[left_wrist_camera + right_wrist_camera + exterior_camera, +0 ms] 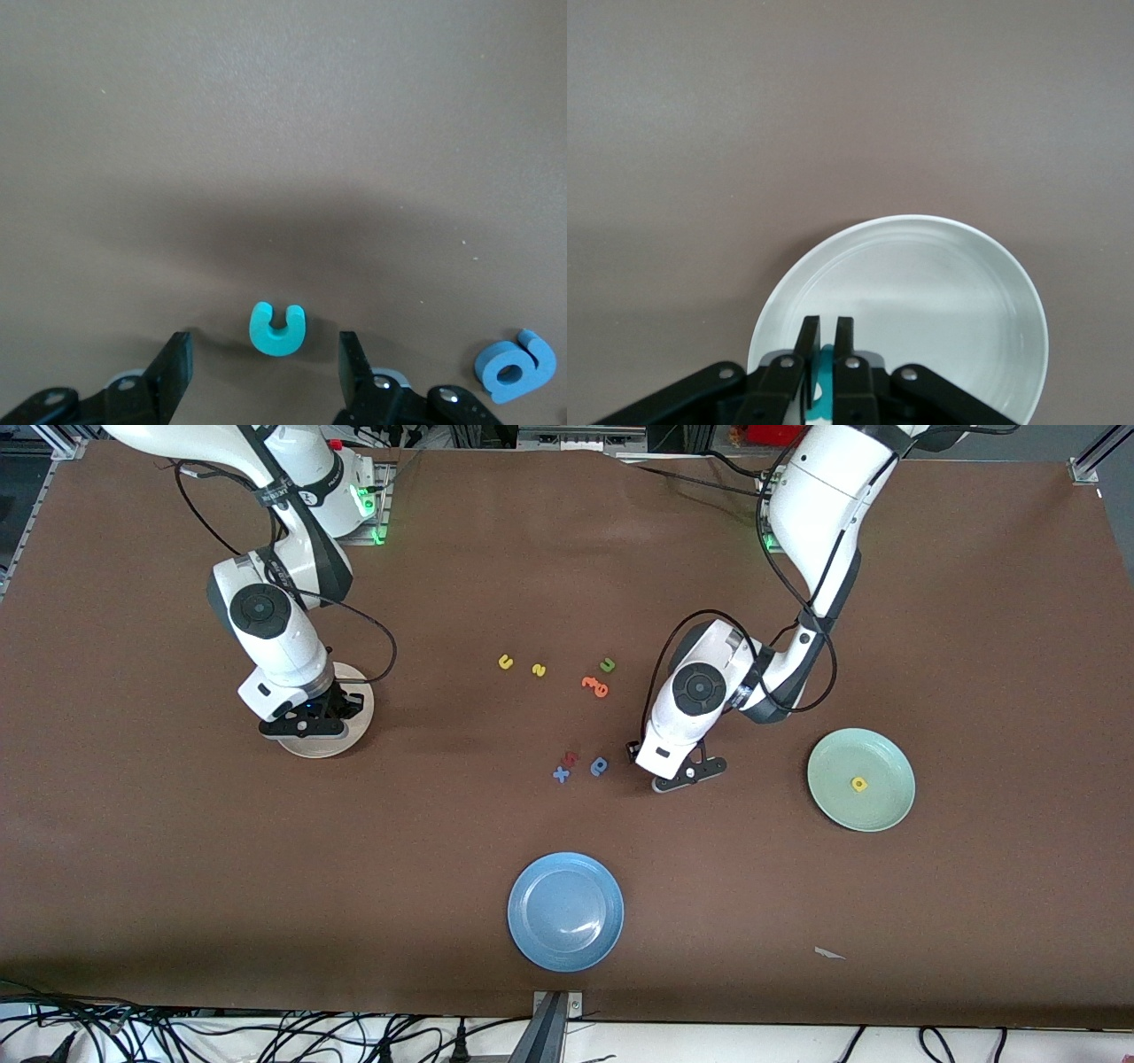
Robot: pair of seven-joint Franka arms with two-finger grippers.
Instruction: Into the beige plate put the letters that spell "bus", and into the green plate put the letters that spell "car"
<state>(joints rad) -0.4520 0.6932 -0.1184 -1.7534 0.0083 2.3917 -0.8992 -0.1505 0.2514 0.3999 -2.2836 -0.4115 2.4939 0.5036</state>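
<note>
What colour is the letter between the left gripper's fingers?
Teal; the c-shaped letter shows best in the left wrist view.

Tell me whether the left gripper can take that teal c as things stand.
Probably yes: the left gripper is low over the table with the teal c lying flat between its open fingers, nothing else between them.

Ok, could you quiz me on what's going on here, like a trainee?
1. True or false: the green plate holds a yellow letter.
2. The right gripper hangs over which plate: A blue, B beige, C green?
3. What lies between the left gripper's fingers?
Key: 1 true; 2 B, the beige plate, holding a teal letter; 3 a teal c on the table, ungripped.
</note>
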